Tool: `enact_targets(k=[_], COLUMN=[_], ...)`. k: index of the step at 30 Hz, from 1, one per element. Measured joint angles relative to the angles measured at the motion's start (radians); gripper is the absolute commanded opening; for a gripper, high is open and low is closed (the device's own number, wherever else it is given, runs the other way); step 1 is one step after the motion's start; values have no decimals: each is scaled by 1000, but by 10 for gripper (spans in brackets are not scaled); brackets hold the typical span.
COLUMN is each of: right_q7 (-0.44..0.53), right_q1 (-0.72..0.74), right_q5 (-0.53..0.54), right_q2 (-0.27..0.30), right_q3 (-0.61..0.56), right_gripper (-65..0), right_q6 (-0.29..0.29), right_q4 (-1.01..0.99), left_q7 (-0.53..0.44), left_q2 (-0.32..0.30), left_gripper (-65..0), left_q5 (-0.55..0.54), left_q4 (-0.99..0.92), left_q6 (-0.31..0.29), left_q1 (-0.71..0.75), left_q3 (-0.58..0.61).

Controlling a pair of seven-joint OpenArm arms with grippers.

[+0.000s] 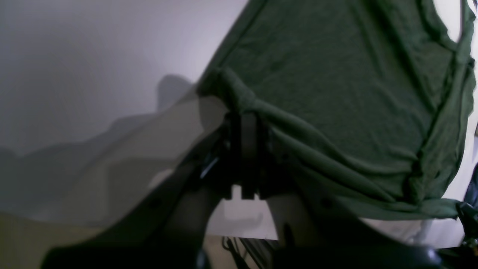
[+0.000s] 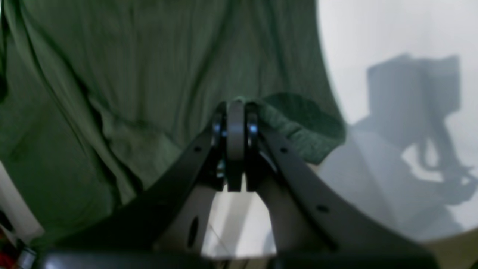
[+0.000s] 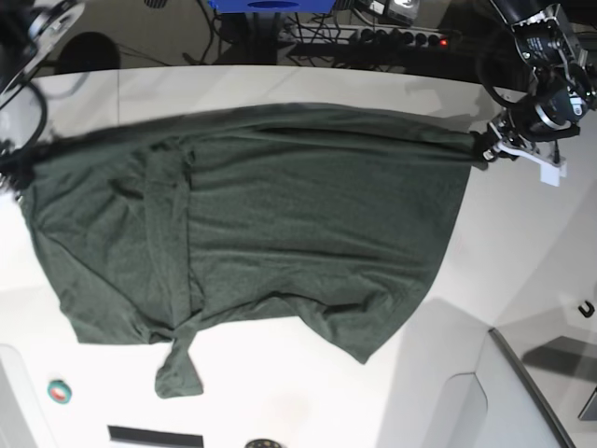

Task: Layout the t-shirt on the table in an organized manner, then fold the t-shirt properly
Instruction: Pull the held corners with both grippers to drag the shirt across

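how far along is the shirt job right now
Early stage. In hand: the left hand and right hand are each shut on a corner of the t-shirt, stretching it wide over the table. Not done: the shirt isn't laid flat, since a folded band runs down its middle and a sleeve hangs bunched at the lower edge. No fold has been made.

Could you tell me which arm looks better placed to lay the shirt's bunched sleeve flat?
Probably neither: left tool and right tool both pinch the t-shirt, stretching it between them.
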Motion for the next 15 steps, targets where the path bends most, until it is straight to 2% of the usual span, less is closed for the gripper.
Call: enact_targets(k=[3, 7, 10, 13, 15], right_q7=[41, 92, 108, 112, 114], right_q1=[23, 26, 36, 50, 67], right_q5=[-3, 0, -1, -1, -3], right_q2=[42, 53, 57, 72, 84], right_q3=[-46, -121, -127, -127, -127], right_gripper=[-647, -645, -645, -645, -645], right_q6=[-4, -8, -9, -8, -9], right_q4=[-95, -149, -181, -225, -250], left_q7=[1, 11, 75, 134, 137], left_q2=[2, 0, 1, 5, 0], left_gripper=[-650, -650, -650, -650, -650], left_q5=[-2, -3, 0, -2, 1], left_q4=[-40, -52, -52, -52, -52], left_q6=[0, 2, 6, 7, 7], left_q1=[-22, -63, -91, -122, -138], left_q3=[-1, 0, -11, -72, -93])
